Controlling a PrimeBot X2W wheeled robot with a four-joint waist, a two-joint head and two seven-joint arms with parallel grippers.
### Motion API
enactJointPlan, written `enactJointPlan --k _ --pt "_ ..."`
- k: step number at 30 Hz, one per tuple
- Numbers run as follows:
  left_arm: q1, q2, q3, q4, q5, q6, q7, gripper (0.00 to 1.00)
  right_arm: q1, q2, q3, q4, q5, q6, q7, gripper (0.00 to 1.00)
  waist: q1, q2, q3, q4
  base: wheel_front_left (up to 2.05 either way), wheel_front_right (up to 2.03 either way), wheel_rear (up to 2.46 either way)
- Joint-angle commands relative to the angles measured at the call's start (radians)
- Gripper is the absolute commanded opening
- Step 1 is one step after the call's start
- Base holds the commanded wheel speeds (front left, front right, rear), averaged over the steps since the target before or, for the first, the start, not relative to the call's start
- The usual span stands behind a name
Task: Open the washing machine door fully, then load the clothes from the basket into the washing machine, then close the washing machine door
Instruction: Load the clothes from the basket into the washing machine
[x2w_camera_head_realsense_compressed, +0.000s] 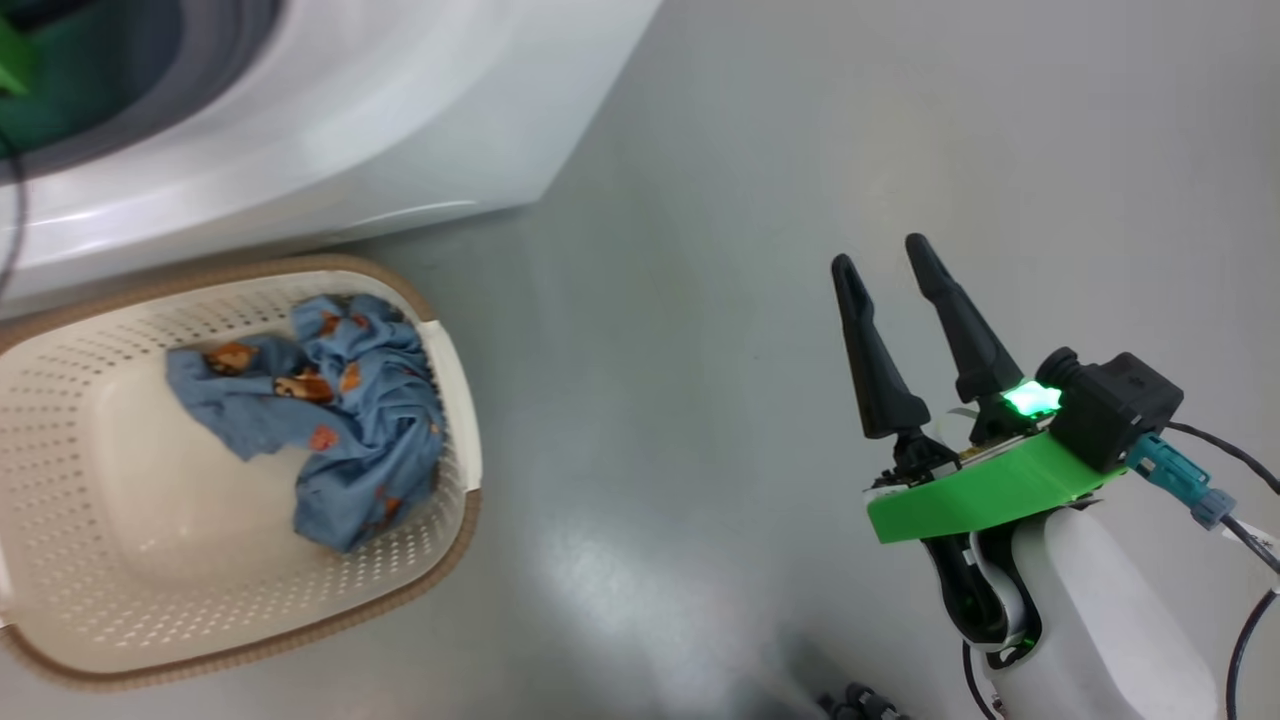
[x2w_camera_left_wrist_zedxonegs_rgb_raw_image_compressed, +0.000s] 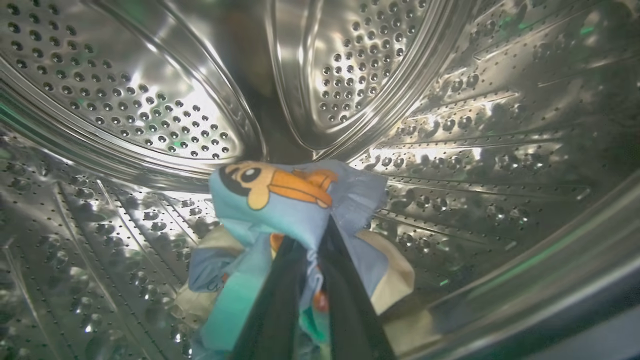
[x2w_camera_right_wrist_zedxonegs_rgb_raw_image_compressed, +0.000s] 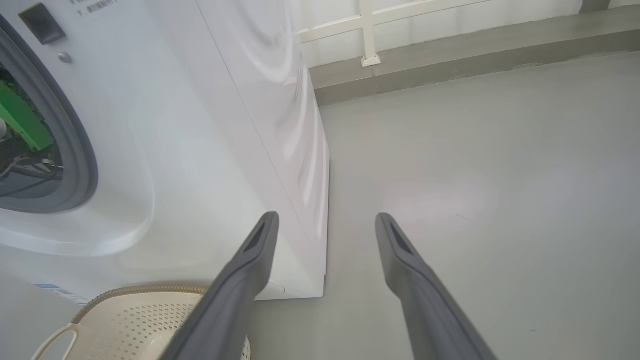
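A small blue label (x2w_camera_right_wrist_zedxonegs_rgb_raw_image_compressed: 54, 291) sits low on the front of the white washing machine (x2w_camera_right_wrist_zedxonegs_rgb_raw_image_compressed: 200, 130). Its print is too small to read, as is the faint line near the machine's top edge.

The left claw (x2w_camera_left_wrist_zedxonegs_rgb_raw_image_compressed: 311, 239) is inside the perforated steel drum (x2w_camera_left_wrist_zedxonegs_rgb_raw_image_compressed: 150, 105). Its fingers are pinched together on a light-blue cartoon-print garment (x2w_camera_left_wrist_zedxonegs_rgb_raw_image_compressed: 280, 200) marked in orange and black, with cream fabric showing around it.

A blue garment (x2w_camera_head_realsense_compressed: 340, 420) with small orange figures lies crumpled in the cream perforated basket (x2w_camera_head_realsense_compressed: 70, 420). The basket stands on the grey floor (x2w_camera_head_realsense_compressed: 700, 300) just in front of the machine.

The right claw (x2w_camera_head_realsense_compressed: 882, 252) is spread wide and empty. It is held above the floor, well apart from the basket, with its fingers pointing toward the machine's corner.
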Motion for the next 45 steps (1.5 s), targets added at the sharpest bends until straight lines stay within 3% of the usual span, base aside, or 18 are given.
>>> enactJointPlan --k 1,11,14,15,16,17,24,37,45 --pt "-0.034 0.053 0.005 -0.005 0.015 0.013 -0.003 0.0 0.005 0.003 0.023 -0.022 0.006 0.007 -0.008 1.0 -0.0001 0.0 0.02 -0.025 0.0 0.0 0.0" --pt "-0.102 0.082 -0.037 0.08 0.05 0.016 0.045 0.0 0.006 0.012 0.052 -0.019 0.015 0.007 -0.008 1.0 -0.0001 0.0 0.035 -0.061 0.0 0.0 0.0" --pt "-0.113 0.082 -0.05 0.097 0.053 0.008 0.114 0.4 0.009 0.013 0.054 -0.016 0.016 0.007 -0.008 1.0 -0.0001 0.0 0.032 -0.061 0.0 0.0 0.0" --pt "-0.119 0.083 -0.051 0.103 0.049 0.006 0.139 0.73 0.01 0.013 0.055 -0.015 0.018 0.007 -0.008 1.0 -0.0001 0.0 0.028 -0.06 0.0 0.0 0.0" --pt "-0.119 0.083 -0.054 0.105 0.049 0.003 0.148 0.92 0.009 0.013 0.056 -0.015 0.021 0.007 -0.008 1.0 -0.0001 0.0 0.026 -0.059 0.0 0.0 0.0" --pt "-0.12 0.083 -0.055 0.106 0.048 0.002 0.153 1.0 0.008 0.013 0.056 -0.014 0.023 0.007 -0.008 1.0 -0.0001 0.0 0.023 -0.058 0.0 0.0 0.0" --pt "-0.113 0.069 -0.047 0.112 0.024 -0.004 0.135 1.0 -0.002 0.013 0.048 -0.01 0.024 0.007 -0.008 1.0 -0.0001 0.0 0.009 -0.044 0.0 0.0 0.0" --pt "-0.04 0.012 0.008 0.097 -0.055 -0.033 -0.004 1.0 0.007 0.003 0.027 -0.011 0.006 0.007 -0.008 1.0 -0.0001 0.0 -0.034 -0.002 0.0 0.0 0.0" --pt "0.078 0.002 0.063 -0.037 -0.073 -0.03 -0.016 1.0 0.017 -0.02 0.017 -0.011 0.001 0.007 -0.008 1.0 -0.0001 0.0 -0.083 0.025 0.0 0.0 0.0"
